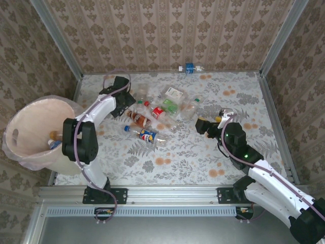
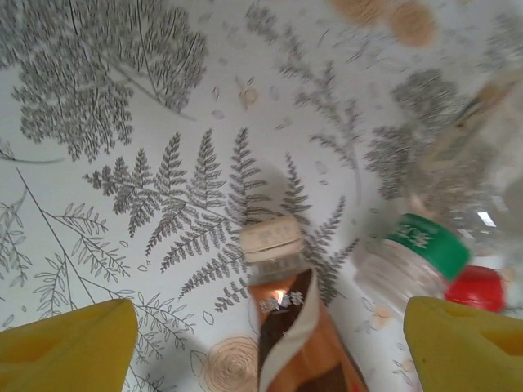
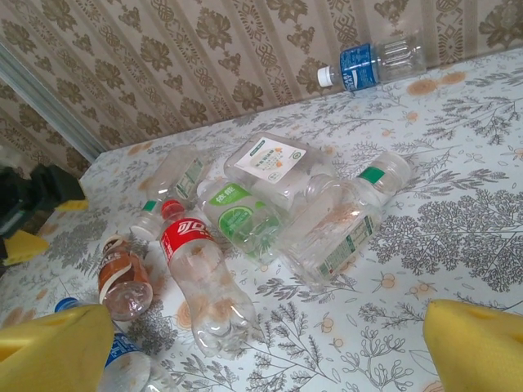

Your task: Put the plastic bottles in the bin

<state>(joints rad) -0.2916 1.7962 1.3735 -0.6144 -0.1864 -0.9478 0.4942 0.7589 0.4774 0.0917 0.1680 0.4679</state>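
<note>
Finding left fingers [image 2: 69, 347] and right fingers [image 3: 49, 351] released, we advise closing the left squarely across the brown-labelled clear plastic bottle [image 2: 294, 335].

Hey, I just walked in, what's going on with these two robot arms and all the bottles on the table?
The arms are clearing plastic bottles into the bin. The left gripper is open over the brown-labelled bottle, a finger on either side, not closed on it. The right gripper is open and empty, facing the pile of bottles. A couple of bottles lie in the bin; one blue-labelled bottle lies apart by the far wall.
</note>
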